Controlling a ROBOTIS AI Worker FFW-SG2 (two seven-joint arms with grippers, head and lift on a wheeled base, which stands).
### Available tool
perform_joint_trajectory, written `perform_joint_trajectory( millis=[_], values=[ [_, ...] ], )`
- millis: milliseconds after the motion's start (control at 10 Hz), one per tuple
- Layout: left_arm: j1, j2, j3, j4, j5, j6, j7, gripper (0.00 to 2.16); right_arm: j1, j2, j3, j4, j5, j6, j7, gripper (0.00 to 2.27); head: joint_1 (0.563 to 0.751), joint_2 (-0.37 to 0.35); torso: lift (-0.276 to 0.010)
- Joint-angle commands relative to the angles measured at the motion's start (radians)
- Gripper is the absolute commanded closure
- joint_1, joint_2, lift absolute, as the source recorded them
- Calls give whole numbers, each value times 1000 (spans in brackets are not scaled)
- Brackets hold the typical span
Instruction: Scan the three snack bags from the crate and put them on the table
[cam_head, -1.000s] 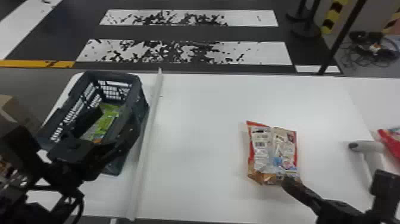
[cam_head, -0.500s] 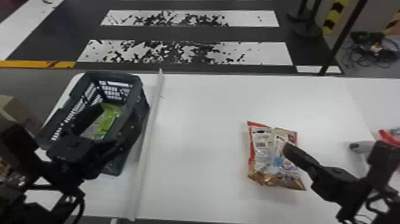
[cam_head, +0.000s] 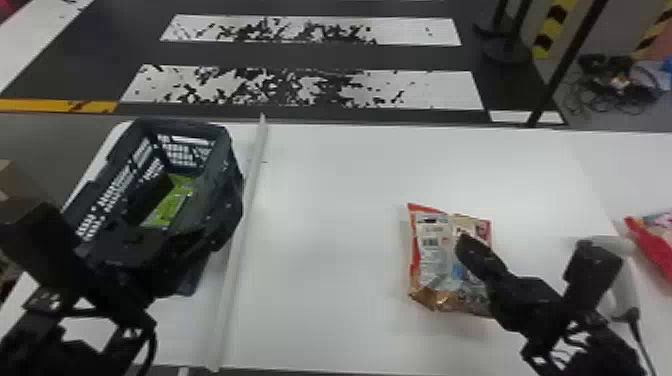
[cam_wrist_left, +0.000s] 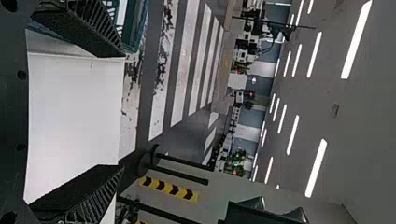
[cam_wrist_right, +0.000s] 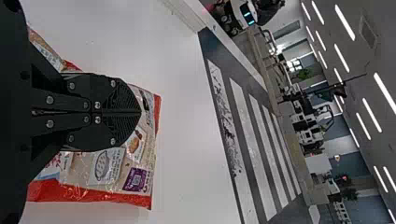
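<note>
Snack bag (cam_head: 435, 250) right of crate (cam_head: 231, 200), green bag (cam_head: 170, 207) inside, probably pending; my right end effector (cam_wrist_right: 139, 112) pressed together, left one (cam_wrist_left: 123, 111) spread.

1. The white table (cam_head: 325, 225) has a smooth, flat top; its far edge runs along a dark floor.
2. At the left, a dark crate (cam_head: 225, 210) stands upright on it.
3. Just right of the crate, a pale strip (cam_head: 244, 225) runs from near to far.
4. Right of the middle lies red-edged snack packaging (cam_head: 434, 255); whether one bag or two, I cannot tell.
5. Farther right are a pale scanner (cam_head: 625, 290) and a red packet (cam_head: 660, 245).
</note>
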Motion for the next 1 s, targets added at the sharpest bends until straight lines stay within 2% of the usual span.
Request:
perform_joint_trajectory(
  millis=[0,100,200,500,900],
  values=[
    [1,-2,-57,3,-47,-5,47,12,4,1,37,28,24,-62,-12,2243,695,16,-94],
    [1,-2,-77,6,-61,-11,69,12,12,3,47,33,26,-89,-17,2243,695,19,-94],
    [1,0,-77,5,-61,-11,70,12,13,1,57,48,41,-123,-24,2243,695,19,-94],
    [1,9,-72,8,-59,-14,43,12,-8,-5,90,189,124,-325,-75,2243,695,-2,-94],
    [1,20,-66,23,-45,-38,6,9,-34,-12,149,309,228,-460,-144,2243,695,-12,-94]
  ],
)
